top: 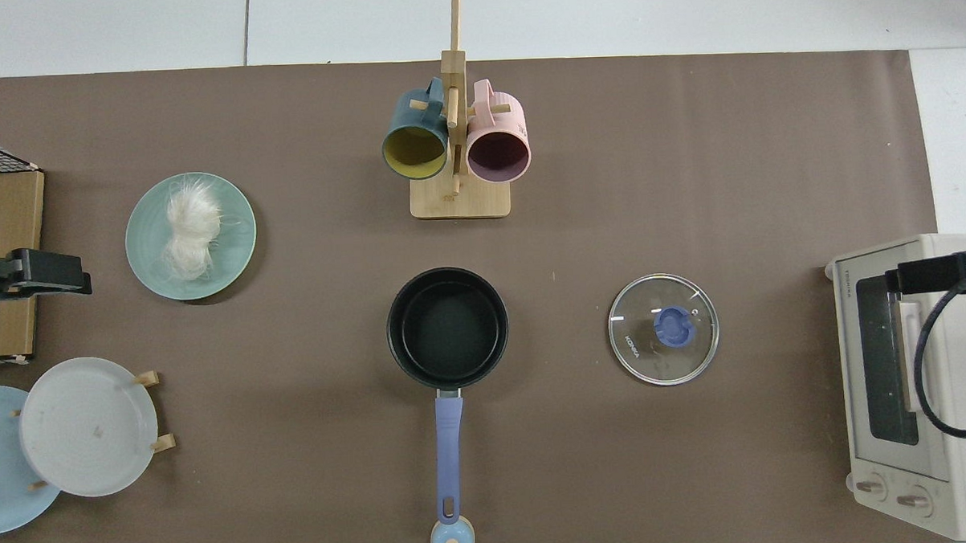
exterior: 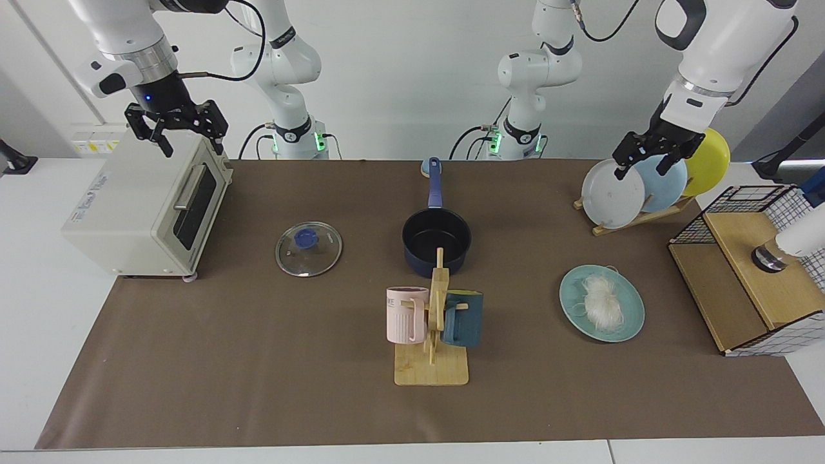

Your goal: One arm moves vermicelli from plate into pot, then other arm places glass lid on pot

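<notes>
Wooden mug rack (exterior: 432,361) at mat's near edge; white vermicelli bundle (exterior: 602,301) on teal-green round plate (exterior: 628,325) sits below left gripper (exterior: 651,161), fingers spread, probably nearer than right gripper (exterior: 184,129), also spread.

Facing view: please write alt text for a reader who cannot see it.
Vermicelli lies on the plate; pot empty, glass lid flat beside it. Both open claws hover: left claw over a plate rack, right claw over a toaster oven.
</notes>
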Controlling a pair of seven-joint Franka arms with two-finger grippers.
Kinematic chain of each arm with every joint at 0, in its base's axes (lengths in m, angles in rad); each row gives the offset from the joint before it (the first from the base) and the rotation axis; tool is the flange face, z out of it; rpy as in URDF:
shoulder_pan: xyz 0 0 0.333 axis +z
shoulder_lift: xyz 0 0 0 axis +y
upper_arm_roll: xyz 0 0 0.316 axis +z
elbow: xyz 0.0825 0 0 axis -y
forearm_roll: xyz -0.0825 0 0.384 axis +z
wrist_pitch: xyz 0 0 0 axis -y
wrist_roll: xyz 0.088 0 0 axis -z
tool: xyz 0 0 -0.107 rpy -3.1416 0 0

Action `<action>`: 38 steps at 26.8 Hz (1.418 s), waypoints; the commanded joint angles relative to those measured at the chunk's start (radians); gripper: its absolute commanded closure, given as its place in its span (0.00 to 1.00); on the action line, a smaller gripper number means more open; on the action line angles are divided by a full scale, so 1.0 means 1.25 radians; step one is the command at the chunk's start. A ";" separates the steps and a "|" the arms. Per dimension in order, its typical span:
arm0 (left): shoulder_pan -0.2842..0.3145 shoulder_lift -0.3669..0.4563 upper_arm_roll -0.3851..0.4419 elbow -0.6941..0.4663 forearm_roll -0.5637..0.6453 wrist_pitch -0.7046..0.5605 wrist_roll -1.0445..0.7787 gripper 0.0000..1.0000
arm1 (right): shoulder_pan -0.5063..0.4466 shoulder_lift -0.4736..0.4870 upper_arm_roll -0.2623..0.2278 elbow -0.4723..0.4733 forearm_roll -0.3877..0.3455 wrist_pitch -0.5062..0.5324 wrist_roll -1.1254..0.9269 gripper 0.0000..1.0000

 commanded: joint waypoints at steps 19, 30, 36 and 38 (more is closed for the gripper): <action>-0.005 0.001 0.011 -0.004 -0.005 0.045 0.010 0.00 | -0.002 -0.009 0.001 -0.004 0.003 -0.012 -0.019 0.00; 0.003 0.061 0.029 -0.008 -0.004 0.217 0.002 0.00 | -0.002 -0.009 0.001 -0.004 0.003 -0.012 -0.019 0.00; -0.003 0.169 0.028 -0.003 -0.002 0.303 -0.025 0.00 | -0.002 -0.009 0.001 -0.004 0.003 -0.012 -0.019 0.00; 0.002 0.187 0.028 -0.003 -0.008 0.349 -0.028 0.00 | -0.002 -0.009 0.001 -0.004 0.003 -0.012 -0.019 0.00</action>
